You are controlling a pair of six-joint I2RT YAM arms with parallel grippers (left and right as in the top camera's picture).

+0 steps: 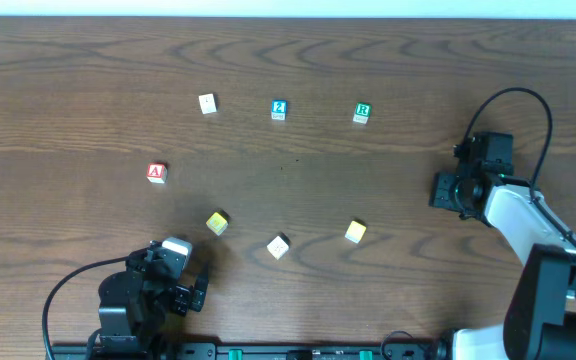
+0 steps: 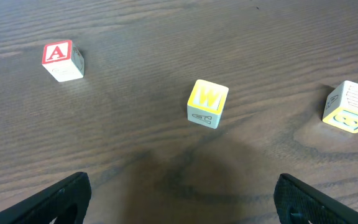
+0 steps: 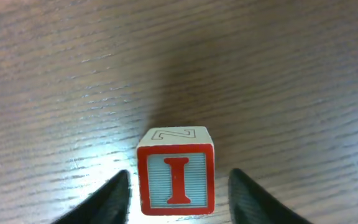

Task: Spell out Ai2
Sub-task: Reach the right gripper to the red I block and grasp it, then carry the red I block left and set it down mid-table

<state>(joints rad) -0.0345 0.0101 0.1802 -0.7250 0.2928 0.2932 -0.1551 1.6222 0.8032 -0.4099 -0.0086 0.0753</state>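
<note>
Your right gripper (image 3: 179,179) has its jaws apart and straddling the red "I" cube (image 3: 176,175), with a gap showing on each side, so nothing is clamped yet. I judge the step in hand to be the pick of the "I". Next, you'd close squarely on its side faces, lift it, and carry it toward the red "A" cube (image 1: 156,172) and blue "2" cube (image 1: 278,109), which lie well apart (the green "R" cube (image 1: 362,113) near the "2" is not wanted). Your left gripper (image 2: 182,180) hangs wide open and empty, short of the yellow "W" cube (image 2: 207,102).
</note>
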